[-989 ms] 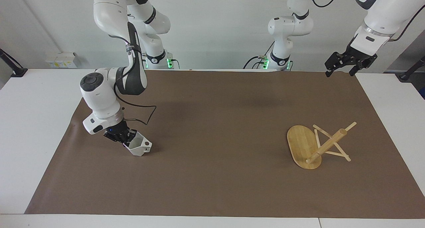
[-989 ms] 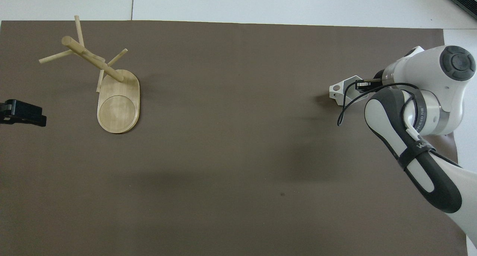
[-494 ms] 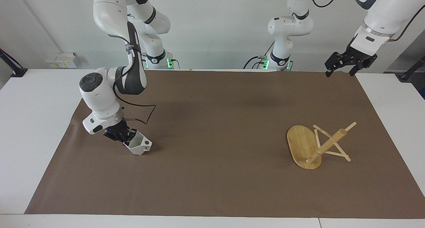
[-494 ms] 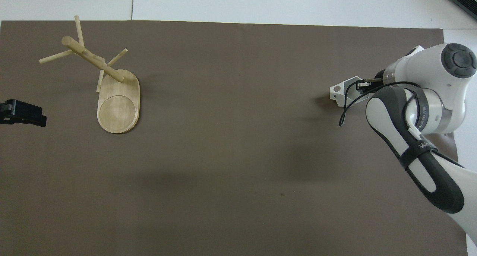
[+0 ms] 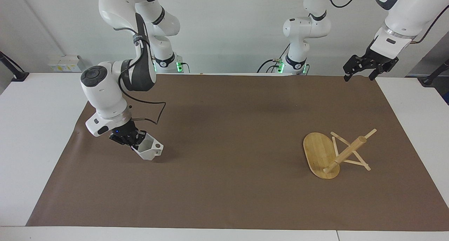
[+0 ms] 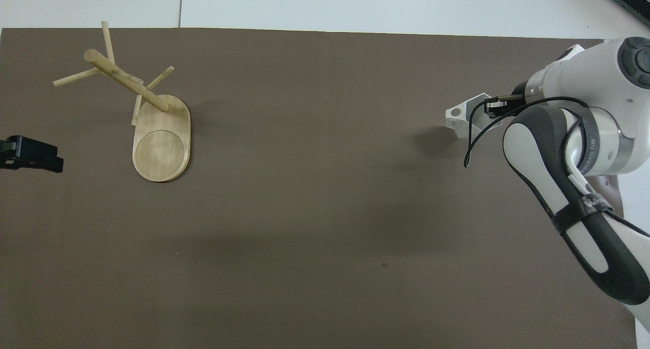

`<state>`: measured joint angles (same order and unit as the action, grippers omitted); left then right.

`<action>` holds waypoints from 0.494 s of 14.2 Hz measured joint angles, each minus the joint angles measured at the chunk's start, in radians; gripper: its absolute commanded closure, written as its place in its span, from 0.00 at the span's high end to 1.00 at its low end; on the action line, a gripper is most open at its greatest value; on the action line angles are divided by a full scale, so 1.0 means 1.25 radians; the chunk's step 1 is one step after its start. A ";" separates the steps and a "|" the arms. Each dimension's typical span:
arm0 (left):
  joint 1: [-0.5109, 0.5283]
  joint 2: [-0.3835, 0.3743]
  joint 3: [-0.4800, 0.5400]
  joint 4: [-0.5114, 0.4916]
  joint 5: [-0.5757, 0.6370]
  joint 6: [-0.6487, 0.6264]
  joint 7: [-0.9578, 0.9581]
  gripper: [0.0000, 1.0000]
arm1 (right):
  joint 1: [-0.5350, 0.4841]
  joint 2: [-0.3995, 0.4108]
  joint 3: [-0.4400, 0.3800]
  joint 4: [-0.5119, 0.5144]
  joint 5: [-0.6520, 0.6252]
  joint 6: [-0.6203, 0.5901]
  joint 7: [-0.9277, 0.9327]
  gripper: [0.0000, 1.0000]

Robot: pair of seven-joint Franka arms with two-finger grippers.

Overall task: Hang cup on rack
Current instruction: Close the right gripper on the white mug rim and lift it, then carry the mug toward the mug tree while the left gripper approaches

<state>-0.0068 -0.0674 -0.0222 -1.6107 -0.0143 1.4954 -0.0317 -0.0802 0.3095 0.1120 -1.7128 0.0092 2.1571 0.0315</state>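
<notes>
Right tool [image 5: 136,143] clamped on the rim of the cup [image 5: 148,152], fingers pinching one wall; cup tilted, handle with its round hole pointing away from the wrist, carried low over the brown mat [image 5: 224,199] at the right arm's end of the counter [image 5: 35,135]. Rack [image 5: 333,153] sits well apart at the left arm's end, and it is upright: post standing, pegs clear of the mat, base flat. Left tool [image 5: 361,71] waits high over the mat's corner, jaws spread, holding nothing. Judgement: the carry should run slow and level so the rim pinch does not slip. The rack already stands upright and needs no righting, and the handle hole should be lined up along a peg before sliding on. Count: one cup, one rack, two arms, one mat.
</notes>
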 measured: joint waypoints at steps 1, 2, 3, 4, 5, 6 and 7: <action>0.000 0.000 0.000 0.000 0.000 0.000 0.000 1.00 | 0.000 -0.006 0.002 0.002 0.032 0.000 0.000 0.00; 0.000 0.000 0.000 0.000 0.000 0.000 0.000 1.00 | 0.000 -0.013 0.002 0.003 0.063 -0.002 0.000 0.00; 0.000 0.000 0.000 0.000 0.000 0.000 0.000 1.00 | 0.000 -0.019 0.002 0.004 0.080 -0.005 0.000 0.00; 0.000 0.000 0.000 0.000 0.000 0.000 0.000 1.00 | 0.000 -0.023 0.004 0.005 0.087 -0.007 0.000 0.00; 0.000 0.000 0.000 0.000 0.000 0.000 0.000 1.00 | -0.001 -0.023 0.009 0.007 0.090 -0.007 0.000 0.00; 0.000 0.000 0.000 0.000 0.000 0.000 0.000 1.00 | -0.001 -0.023 0.020 0.008 0.092 -0.007 0.000 0.00; 0.000 0.000 0.000 0.000 0.000 0.000 0.000 1.00 | -0.001 -0.023 0.038 0.009 0.097 -0.007 0.000 0.00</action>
<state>-0.0068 -0.0674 -0.0222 -1.6107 -0.0142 1.4954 -0.0318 -0.0812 0.2804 0.1590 -1.7015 0.1303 2.1487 0.0314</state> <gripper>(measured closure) 0.000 0.938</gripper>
